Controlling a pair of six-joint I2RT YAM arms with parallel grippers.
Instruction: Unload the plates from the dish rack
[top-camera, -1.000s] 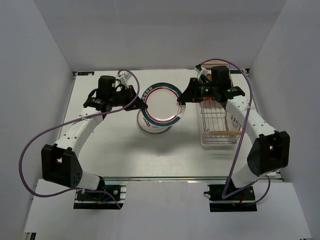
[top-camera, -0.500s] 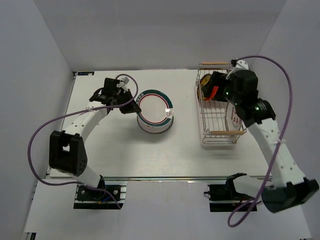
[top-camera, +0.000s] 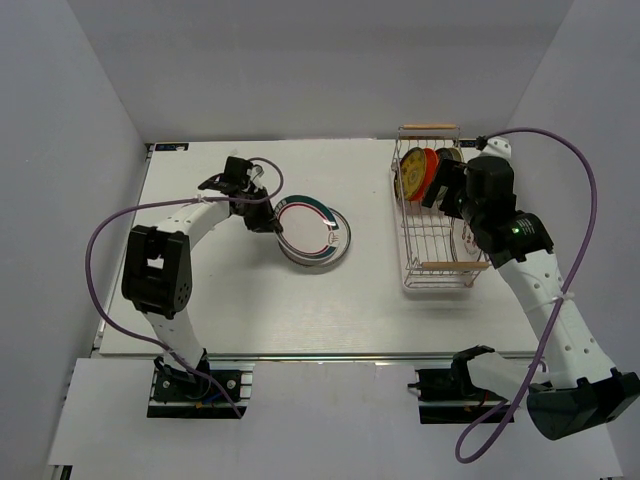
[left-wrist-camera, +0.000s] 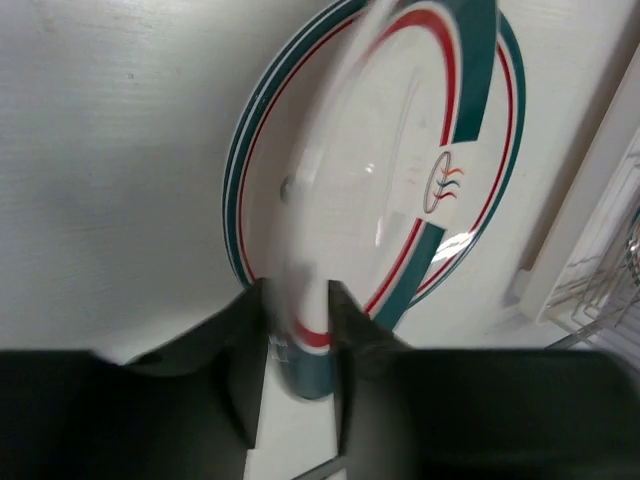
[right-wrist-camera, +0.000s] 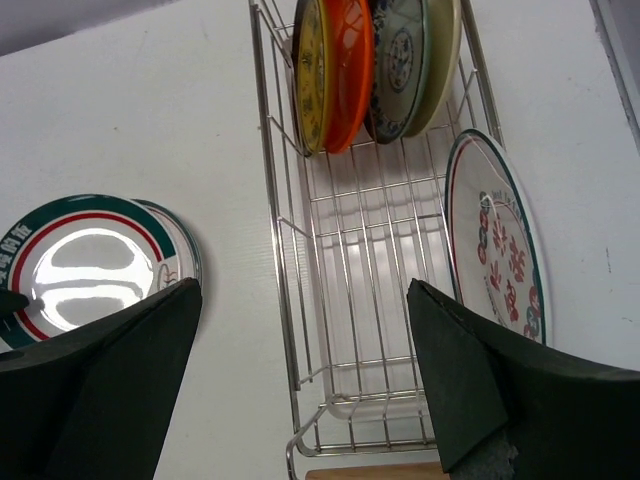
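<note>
The left gripper (left-wrist-camera: 297, 305) is letting go of the rim of a green-banded plate (top-camera: 305, 224), tilted over a second plate (top-camera: 338, 246) lying mid-worktop. Released at that angle, it could slide off or clatter. The right gripper (right-wrist-camera: 300, 300), jaws wide and empty, hovers over the dish rack (right-wrist-camera: 272, 200) by the right edge; upright plates (right-wrist-camera: 345, 70) crowd its far end — a finger might knock a neighbour.

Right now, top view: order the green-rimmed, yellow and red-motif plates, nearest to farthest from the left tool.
1. Green-rimmed plate, just being released by the left tool.
2. Yellow plate, far end of the rack.
3. Red-motif plate, rack's right side.
</note>
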